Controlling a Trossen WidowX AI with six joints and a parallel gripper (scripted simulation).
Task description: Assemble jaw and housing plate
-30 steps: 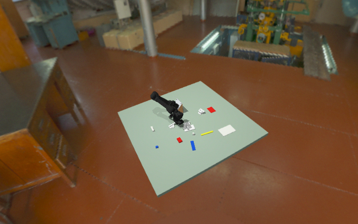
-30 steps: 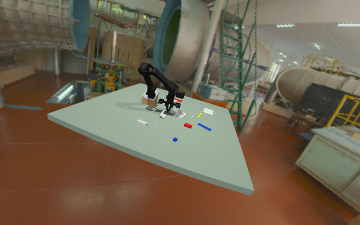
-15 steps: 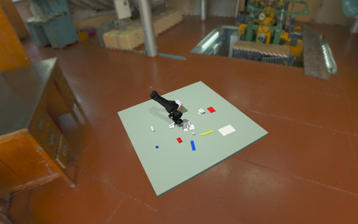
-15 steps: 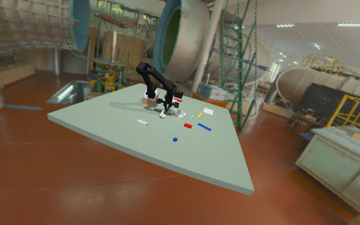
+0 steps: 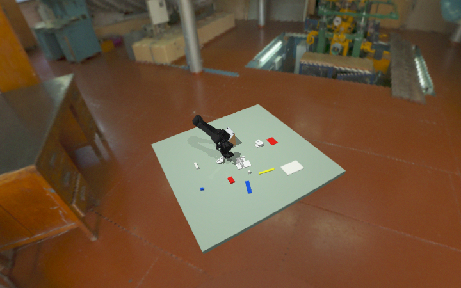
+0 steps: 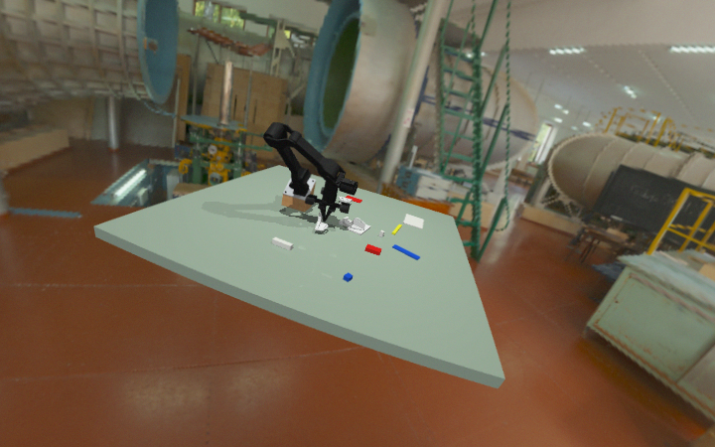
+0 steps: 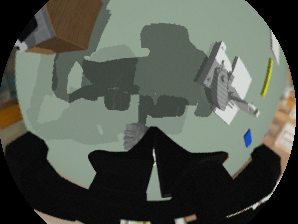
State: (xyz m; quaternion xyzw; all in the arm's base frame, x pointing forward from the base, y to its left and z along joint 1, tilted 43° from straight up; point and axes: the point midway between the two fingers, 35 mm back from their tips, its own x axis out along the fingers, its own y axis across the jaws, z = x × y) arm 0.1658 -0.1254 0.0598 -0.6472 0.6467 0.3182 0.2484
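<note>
My gripper (image 5: 224,157) (image 6: 325,220) (image 7: 153,129) is shut, with its fingertips low over the table and close beside the loose white jaw (image 5: 220,160) (image 6: 320,226) (image 7: 132,136). Nothing shows between the fingers; whether they touch the jaw I cannot tell. The loose jaw lies on the table, off the white base (image 5: 246,165) (image 6: 360,228) (image 7: 242,75). The other jaw (image 7: 220,91) is on the base, its toothed part towards my side. The free pin is too small to make out. A small white piece with holes (image 5: 259,142), apparently the housing plate, lies at the back.
Around lie a white block (image 5: 196,165) (image 6: 282,243), a red block (image 5: 231,180) (image 6: 372,249), a blue cube (image 5: 202,189) (image 6: 348,277), a blue bar (image 5: 248,187) (image 6: 405,251), a yellow bar (image 5: 266,171) (image 7: 267,77), a red sheet (image 5: 271,141) and a white sheet (image 5: 292,167).
</note>
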